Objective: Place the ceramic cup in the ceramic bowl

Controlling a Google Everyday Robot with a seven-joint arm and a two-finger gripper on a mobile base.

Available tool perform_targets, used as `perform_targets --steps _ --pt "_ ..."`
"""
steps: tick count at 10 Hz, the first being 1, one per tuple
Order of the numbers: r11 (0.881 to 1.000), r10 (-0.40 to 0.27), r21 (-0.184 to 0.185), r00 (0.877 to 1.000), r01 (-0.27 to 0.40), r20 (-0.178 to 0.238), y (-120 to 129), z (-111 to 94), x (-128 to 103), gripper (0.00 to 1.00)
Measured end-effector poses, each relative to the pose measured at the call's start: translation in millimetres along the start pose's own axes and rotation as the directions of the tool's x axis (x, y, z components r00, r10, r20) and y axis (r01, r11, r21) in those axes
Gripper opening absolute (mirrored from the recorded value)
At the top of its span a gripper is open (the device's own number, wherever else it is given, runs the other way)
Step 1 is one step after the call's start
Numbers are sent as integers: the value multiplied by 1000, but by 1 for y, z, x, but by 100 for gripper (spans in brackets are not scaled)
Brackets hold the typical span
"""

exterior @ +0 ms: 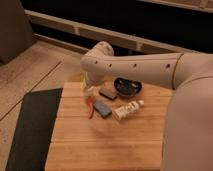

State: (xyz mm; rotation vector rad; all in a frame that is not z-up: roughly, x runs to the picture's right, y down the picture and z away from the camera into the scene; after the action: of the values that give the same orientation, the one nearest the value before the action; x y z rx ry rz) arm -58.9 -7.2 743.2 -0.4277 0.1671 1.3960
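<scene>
The dark blue-black ceramic bowl (128, 87) sits at the far side of the wooden table (110, 145), partly behind my arm. My gripper (89, 90) hangs below the big white wrist joint, over the table's far left, left of the bowl. A small pale shape shows at its tip. I cannot tell whether that is the cream-white ceramic cup. No cup stands anywhere else in view.
A small dark rectangular block (108, 93) lies between gripper and bowl. A red object (91, 107), a blue object (102, 109) and a white labelled bottle (128, 110) lie mid-table. A black mat (32, 125) covers the floor at left. My white arm fills the right side.
</scene>
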Motion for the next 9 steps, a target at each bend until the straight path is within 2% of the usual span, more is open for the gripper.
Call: perform_targets --steps 3,4,6,7,8,9 --pt "1000 0 6 1000 0 4 -2 4 -4 65" --pt "999 11 32 1000 -11 8 -16 12 -14 65" --pt "995 13 103 999 -16 30 -60 33 -54 65" --pt "994 7 110 999 -11 34 -66 42 -66 65" --pt "995 3 100 999 -6 32 -64 56 -82 65" --pt "996 4 84 1000 -6 24 -61 67 -89 65"
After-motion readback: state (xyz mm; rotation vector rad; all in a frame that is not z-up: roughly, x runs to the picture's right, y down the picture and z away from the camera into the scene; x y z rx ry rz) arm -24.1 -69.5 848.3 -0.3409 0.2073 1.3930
